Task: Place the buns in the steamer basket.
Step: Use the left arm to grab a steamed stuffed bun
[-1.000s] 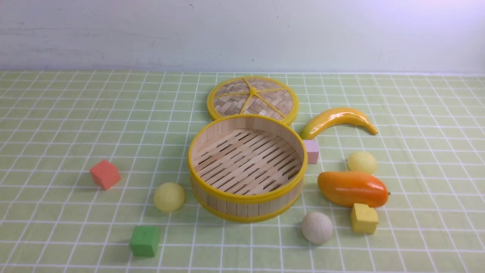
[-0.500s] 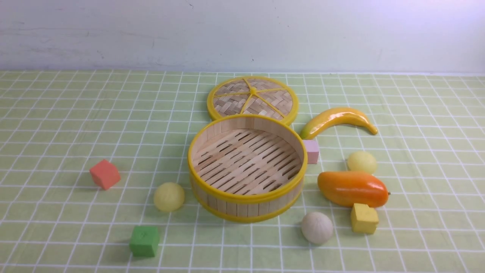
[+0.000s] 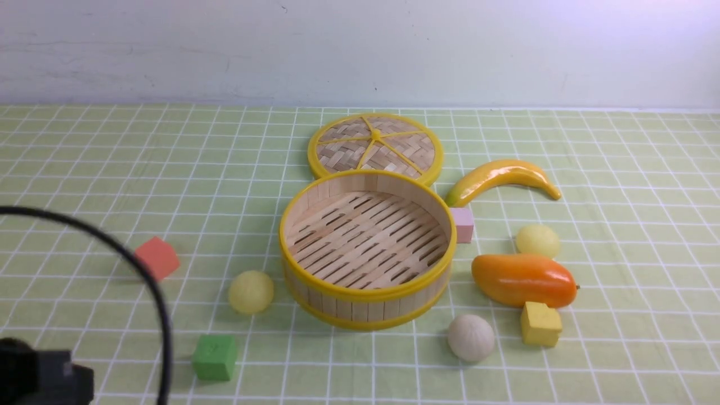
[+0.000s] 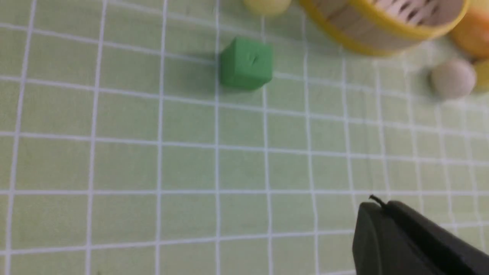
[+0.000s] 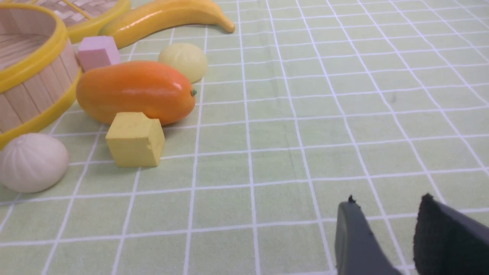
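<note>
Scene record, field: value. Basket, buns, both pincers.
basket: round bamboo steamer basket with yellow rims, empty
buns in basket: none
bun 1: left pale yellow round bun, outside, near basket wall
bun 2: right pale yellow round bun, right of basket, behind glossy orange mango
bun 3: off-white pleated bun, front right of basket
left pincer: shut, holding nothing
right pincer: open, holding nothing

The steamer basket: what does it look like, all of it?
The steamer basket is round and deep, its wall of upright pale wooden strips bound by yellow rims top and bottom, its floor of gapped slats. It stands upright and empty on the cloth. The lid lies just behind, a pink cube close at its right.
</note>
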Robot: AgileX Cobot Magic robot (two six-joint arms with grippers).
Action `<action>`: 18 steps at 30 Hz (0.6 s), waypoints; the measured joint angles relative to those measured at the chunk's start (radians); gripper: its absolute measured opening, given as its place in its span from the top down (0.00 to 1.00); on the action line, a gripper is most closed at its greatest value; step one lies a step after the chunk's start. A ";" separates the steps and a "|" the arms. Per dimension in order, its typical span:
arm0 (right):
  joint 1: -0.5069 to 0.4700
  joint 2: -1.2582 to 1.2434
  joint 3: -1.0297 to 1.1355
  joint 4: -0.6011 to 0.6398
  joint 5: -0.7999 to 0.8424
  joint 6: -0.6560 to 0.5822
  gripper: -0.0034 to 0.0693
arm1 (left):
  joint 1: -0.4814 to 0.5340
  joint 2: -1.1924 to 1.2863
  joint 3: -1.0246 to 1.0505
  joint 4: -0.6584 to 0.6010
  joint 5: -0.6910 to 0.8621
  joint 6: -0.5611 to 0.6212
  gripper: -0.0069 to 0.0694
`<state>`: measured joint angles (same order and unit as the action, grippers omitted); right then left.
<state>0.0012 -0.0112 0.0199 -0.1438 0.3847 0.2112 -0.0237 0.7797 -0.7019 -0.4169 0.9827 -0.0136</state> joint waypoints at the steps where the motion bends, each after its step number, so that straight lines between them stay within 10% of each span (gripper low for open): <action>1: 0.000 0.000 0.000 0.000 0.000 0.000 0.62 | -0.004 0.113 -0.044 0.000 0.012 0.047 0.93; 9: 0.000 0.000 0.000 0.000 0.000 0.000 0.62 | -0.301 0.538 -0.260 0.156 -0.126 -0.009 0.93; 18: 0.000 0.000 0.000 0.000 0.000 0.000 0.62 | -0.346 0.883 -0.509 0.371 -0.144 -0.136 0.92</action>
<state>0.0012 -0.0112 0.0199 -0.1438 0.3847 0.2112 -0.3693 1.6625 -1.2112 -0.0460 0.8388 -0.1501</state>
